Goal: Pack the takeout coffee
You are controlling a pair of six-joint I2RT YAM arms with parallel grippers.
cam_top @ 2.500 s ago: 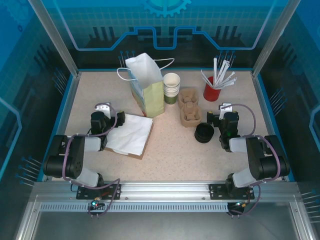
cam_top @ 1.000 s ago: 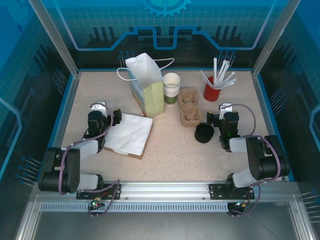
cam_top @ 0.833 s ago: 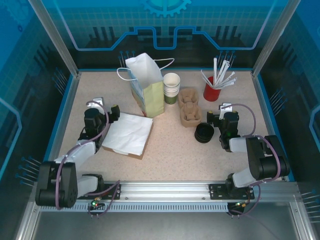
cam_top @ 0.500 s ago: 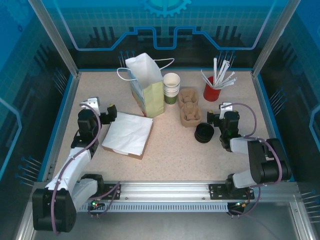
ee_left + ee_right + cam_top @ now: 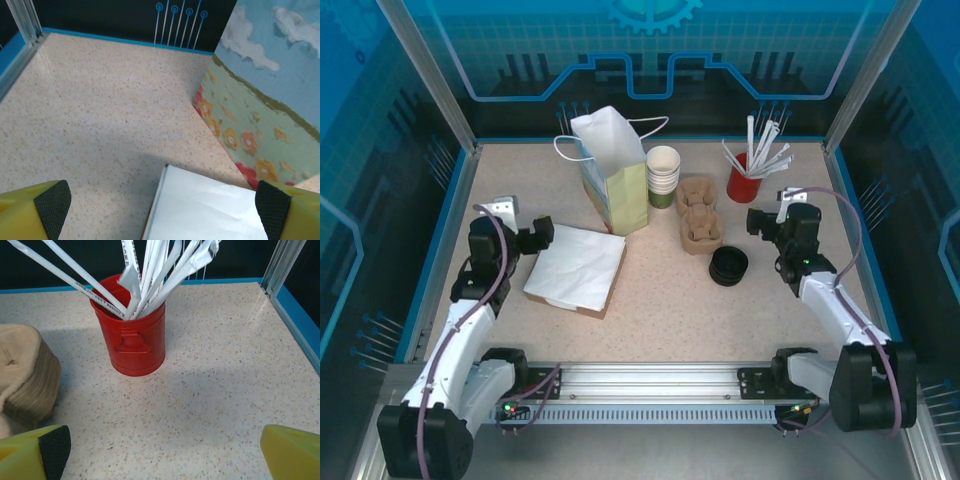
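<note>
The takeout coffee is out of view. My left gripper [image 5: 523,222] stands open and empty at the left of the table, over the far left corner of a flat white paper stack [image 5: 578,268]. In the left wrist view that gripper [image 5: 162,205] has the white paper stack [image 5: 210,212] below it and the flowered paper bag [image 5: 265,115] ahead on the right. My right gripper [image 5: 772,212] is open and empty, just short of the red can of straws [image 5: 744,180]. The right wrist view has the gripper [image 5: 170,450] over bare table, facing the red can [image 5: 134,337].
The upright paper bag [image 5: 612,170] stands at the back centre, a stack of lidless cups [image 5: 663,175] beside it. Brown pulp cup carriers [image 5: 699,215] [image 5: 25,370] lie in the middle, and a loose stack of black lids [image 5: 728,266] sits near them. Blue walls edge the table [image 5: 660,310].
The left arm has stretched out, carrying its gripper left and up. The right arm has raised and swung its gripper back toward the red can. Both stayed open.
</note>
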